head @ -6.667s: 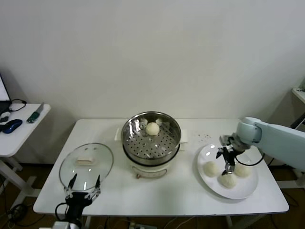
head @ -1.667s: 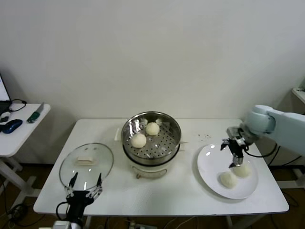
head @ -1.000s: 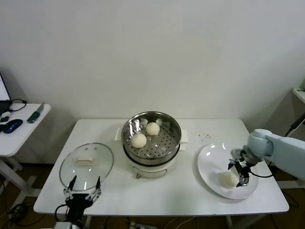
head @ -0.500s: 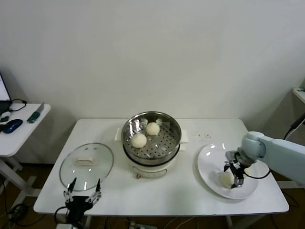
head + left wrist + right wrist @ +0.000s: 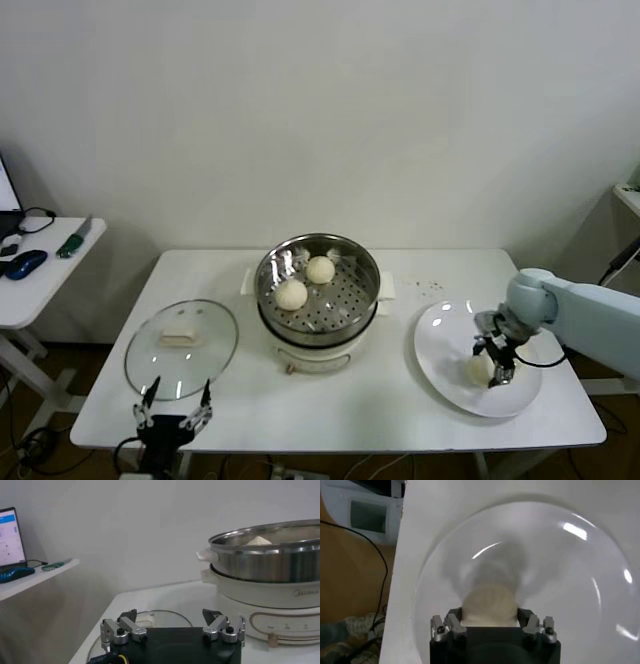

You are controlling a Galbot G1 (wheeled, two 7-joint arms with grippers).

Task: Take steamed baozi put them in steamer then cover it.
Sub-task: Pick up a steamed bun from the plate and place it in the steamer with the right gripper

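Two cream-white round baozi (image 5: 291,294) already in shiny round steel steamer (image 5: 318,282), frame centre. Right gripper (image 5: 497,368) fingers clamped on a third bun (image 5: 478,369) over flat white plate (image 5: 440,340), lower right. Left gripper (image 5: 173,420) fingers spread, idle bottom left. Round clear glass lid (image 5: 181,346) on surface (image 5: 380,400), not yet on.

In the head view the right tool (image 5: 497,362) covers most of the baozi (image 5: 479,369) on the white plate (image 5: 440,340), and the left tool (image 5: 172,416) is cut by the lower edge. In the right wrist view the plate is smeared with blur. From the left wrist, the steamer (image 5: 270,555) wall hides all but one bun's top (image 5: 258,540).
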